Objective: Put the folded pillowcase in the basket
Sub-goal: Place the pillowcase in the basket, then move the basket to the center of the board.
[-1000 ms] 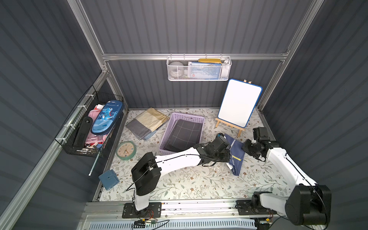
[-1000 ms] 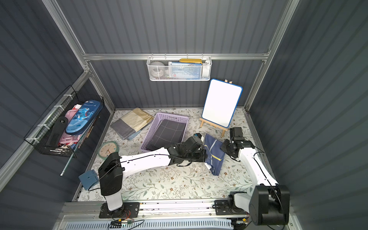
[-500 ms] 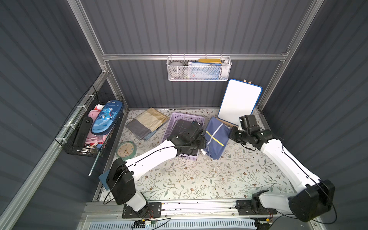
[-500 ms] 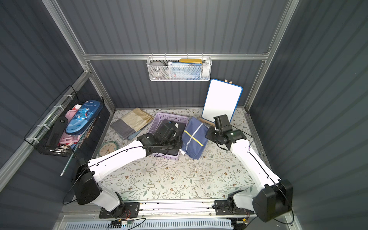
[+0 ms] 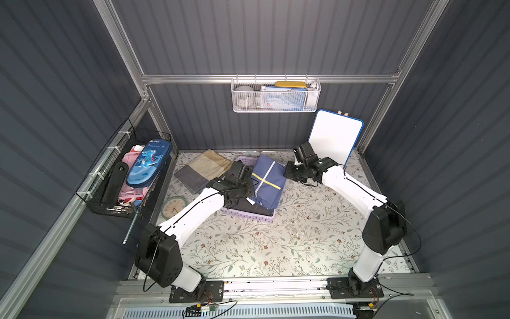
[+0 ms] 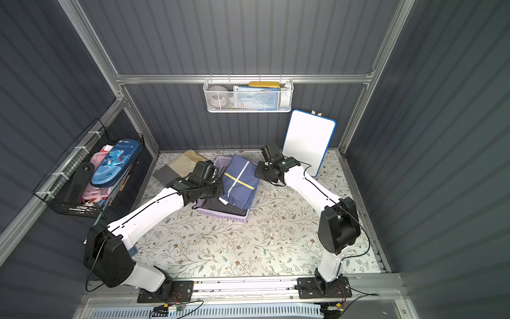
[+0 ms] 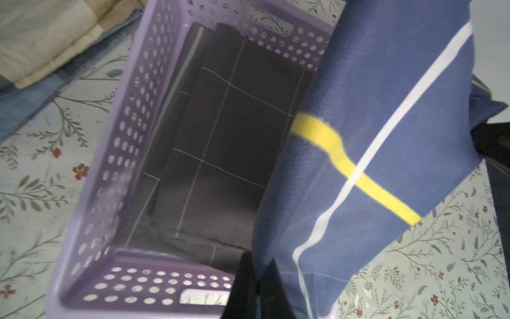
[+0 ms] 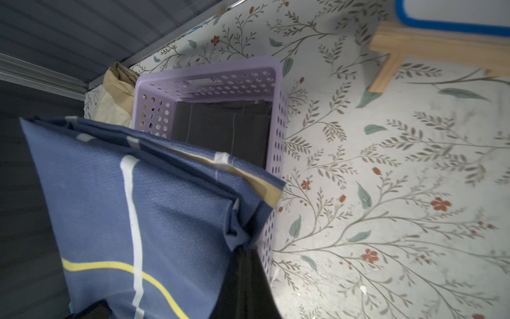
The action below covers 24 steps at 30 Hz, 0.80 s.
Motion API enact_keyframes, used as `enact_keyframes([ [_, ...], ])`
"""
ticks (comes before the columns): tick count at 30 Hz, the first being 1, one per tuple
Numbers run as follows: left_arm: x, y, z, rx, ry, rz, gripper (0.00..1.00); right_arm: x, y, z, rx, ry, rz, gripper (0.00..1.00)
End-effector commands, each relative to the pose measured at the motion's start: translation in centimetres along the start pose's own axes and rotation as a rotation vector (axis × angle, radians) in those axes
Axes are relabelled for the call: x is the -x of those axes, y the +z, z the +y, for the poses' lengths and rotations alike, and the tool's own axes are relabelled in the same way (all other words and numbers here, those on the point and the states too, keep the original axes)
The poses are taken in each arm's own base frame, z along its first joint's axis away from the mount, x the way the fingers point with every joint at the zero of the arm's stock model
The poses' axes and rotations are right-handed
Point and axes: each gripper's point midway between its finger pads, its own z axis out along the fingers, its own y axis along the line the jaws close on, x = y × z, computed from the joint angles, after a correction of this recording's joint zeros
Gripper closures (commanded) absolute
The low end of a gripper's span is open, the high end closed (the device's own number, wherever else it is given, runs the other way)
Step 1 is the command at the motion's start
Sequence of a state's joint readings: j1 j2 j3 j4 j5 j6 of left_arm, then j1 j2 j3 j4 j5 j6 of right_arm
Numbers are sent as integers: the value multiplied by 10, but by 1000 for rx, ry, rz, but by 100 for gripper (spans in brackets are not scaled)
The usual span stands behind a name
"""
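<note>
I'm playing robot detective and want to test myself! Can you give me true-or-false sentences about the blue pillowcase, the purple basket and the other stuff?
1. The left pincer and the right pincer are both shut on the blue pillowcase. True.
2. The purple basket is empty. False: a dark folded cloth lies in it.
3. The blue pillowcase lies flat on the table. False: it hangs from the pincers, over the basket.
4. A round clock lies on the table. True.
5. The whiteboard lies flat. False: it stands propped on a wooden stand.
</note>
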<state>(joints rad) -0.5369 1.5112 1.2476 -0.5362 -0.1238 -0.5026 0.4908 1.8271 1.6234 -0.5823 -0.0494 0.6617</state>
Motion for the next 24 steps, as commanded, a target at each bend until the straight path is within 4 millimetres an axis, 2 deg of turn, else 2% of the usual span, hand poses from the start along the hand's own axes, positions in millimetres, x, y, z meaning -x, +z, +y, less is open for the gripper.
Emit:
enact_keyframes([
  [1,3,5,16,11,44,8,98,5,23,8,3,3,12,100],
  [7,-11,40,37,37,43,86,94,6,63,20,-8,-25,63,100],
  [15,-32,83,56,57,-2,158,79,3,93,9,-61,-25,78,100],
  [18,-30,92,65,89,-11,159,65,1,101,3,-83,-35,81,100],
  [20,-23,91,72,126,-16,144,46,3,104,0,-95,-58,74,97],
  [22,-16,86,73,144,-18,122,28,5,103,-1,-105,-82,65,67],
  [24,-5,75,70,140,-21,86,11,10,95,1,-101,-102,47,57],
])
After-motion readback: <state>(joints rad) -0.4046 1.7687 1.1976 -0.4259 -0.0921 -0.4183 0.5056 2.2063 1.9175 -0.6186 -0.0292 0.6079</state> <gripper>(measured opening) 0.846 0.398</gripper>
